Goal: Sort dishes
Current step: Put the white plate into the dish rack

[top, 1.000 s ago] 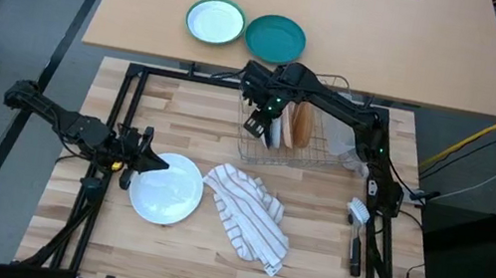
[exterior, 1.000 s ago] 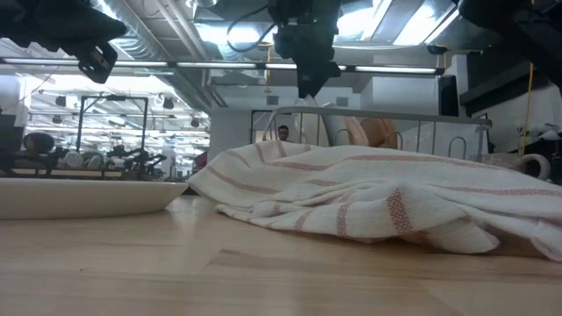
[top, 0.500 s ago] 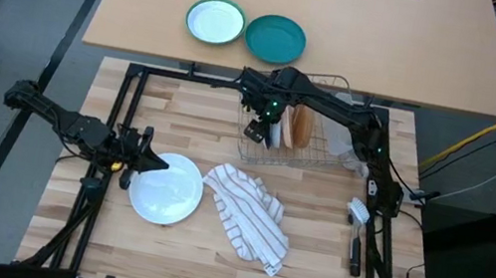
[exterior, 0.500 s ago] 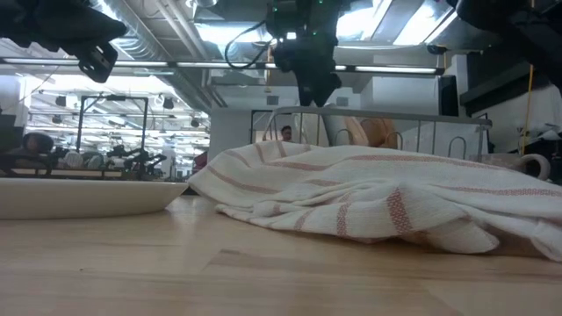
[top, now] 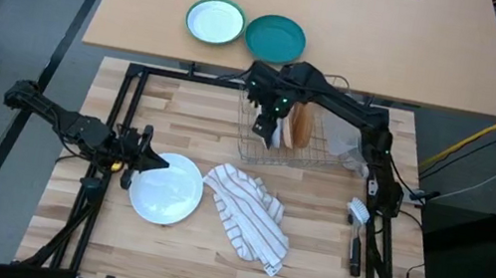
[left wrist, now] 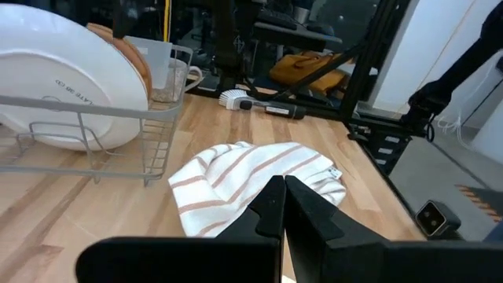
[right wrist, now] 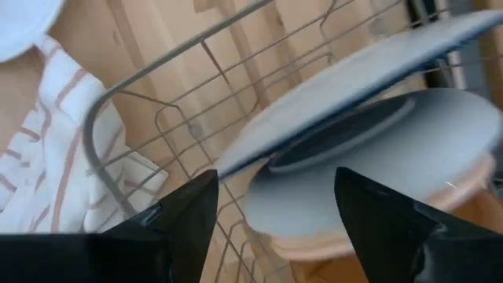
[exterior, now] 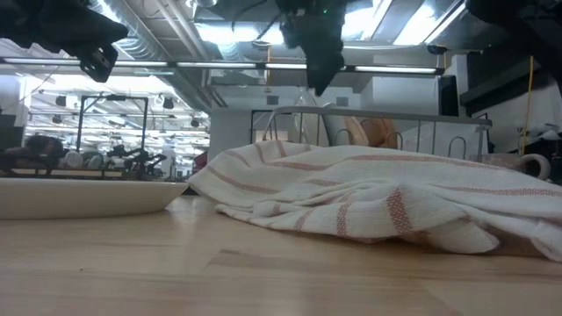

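The right gripper [top: 273,115], fingers apart and empty, hovers over the wire dish rack [top: 248,149], where white, tan and brown plates [top: 302,125] stand. Another white plate [top: 166,187] lies on the table beside the shut left gripper [top: 146,158]. A white plate in the rack, leaning unheld, might tip if the gripper clips it.

At least three plates [top: 288,126] stood in one wire rack [top: 311,155]. Three more plates [top: 167,187] lay flat. One striped towel [top: 250,216] and one brush [top: 355,233] lay nearby.

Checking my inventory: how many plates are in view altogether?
At least 6: white plate flat on the table; white, tan and brown plates standing in the rack; green-rimmed plate and teal plate on the far table.
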Tool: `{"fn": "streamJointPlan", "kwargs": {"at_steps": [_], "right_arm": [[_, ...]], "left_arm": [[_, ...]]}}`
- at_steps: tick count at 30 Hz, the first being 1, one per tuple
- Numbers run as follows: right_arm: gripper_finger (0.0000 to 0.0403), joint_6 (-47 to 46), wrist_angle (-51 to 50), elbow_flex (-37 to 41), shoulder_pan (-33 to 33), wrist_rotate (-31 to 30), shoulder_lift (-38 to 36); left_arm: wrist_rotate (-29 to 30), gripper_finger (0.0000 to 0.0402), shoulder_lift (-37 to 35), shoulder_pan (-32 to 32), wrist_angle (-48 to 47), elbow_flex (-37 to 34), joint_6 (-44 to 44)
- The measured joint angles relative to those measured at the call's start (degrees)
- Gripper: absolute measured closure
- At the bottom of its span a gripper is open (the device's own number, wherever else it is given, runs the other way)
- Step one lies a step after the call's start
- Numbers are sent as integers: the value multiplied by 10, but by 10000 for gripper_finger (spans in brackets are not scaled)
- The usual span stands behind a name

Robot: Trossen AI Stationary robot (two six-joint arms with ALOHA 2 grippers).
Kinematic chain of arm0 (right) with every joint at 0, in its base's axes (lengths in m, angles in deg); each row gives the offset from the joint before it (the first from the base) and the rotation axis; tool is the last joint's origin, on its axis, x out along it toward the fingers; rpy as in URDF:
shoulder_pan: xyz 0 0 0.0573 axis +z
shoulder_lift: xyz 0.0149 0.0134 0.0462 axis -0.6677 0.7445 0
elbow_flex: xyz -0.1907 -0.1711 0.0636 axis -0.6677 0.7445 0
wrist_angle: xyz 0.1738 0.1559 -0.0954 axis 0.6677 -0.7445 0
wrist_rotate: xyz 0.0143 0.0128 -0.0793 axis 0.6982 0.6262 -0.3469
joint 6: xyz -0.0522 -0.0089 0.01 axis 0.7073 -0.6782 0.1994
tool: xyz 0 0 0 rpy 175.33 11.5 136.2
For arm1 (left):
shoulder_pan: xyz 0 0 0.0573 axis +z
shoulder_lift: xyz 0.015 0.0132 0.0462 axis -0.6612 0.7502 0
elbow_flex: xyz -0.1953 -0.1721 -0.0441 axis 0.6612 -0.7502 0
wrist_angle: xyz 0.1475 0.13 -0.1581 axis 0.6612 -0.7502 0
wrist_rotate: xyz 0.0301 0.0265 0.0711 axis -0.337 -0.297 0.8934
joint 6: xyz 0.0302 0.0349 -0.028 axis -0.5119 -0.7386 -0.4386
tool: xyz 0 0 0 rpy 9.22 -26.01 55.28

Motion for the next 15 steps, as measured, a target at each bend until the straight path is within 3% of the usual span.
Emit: {"fn": "streamJointPlan", "kwargs": {"at_steps": [4, 15], "right_arm": [[144, 0, 0, 0, 7, -8, -22], [144, 15, 15, -1, 86, -58, -67]], "left_arm": [[0, 401, 0, 0, -2, 0, -29], [-28, 401, 0, 0, -9, 0, 0]]}}
